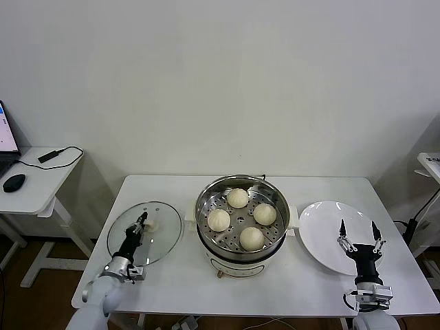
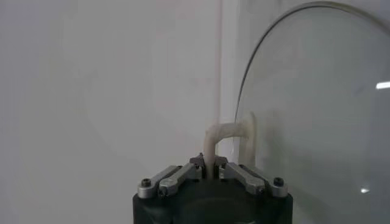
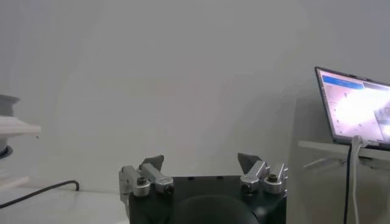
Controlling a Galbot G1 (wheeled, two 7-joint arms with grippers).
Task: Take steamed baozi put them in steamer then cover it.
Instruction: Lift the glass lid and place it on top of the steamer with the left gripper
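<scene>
The steel steamer [image 1: 208, 205] stands mid-table on its white base, uncovered. Several cream-white baozi [image 1: 238, 198] rest on its perforated tray. The round glass lid [image 1: 163, 234] lies flat on the table to the steamer's left. My left gripper [image 1: 143, 221] is over the lid and shut on its white handle [image 2: 214, 139]; in the left wrist view the handle's loop [image 2: 231, 129] runs between the closed fingertips. My right gripper [image 1: 357, 232] hangs open above the white plate [image 1: 320, 230] at the right, with nothing between its fingers [image 3: 151, 164].
A side desk [image 1: 31, 189] with a mouse [image 1: 13, 182] and cable stands to the left of the table. A laptop [image 3: 356, 108] shows in the right wrist view. The table's front edge runs just below both arms.
</scene>
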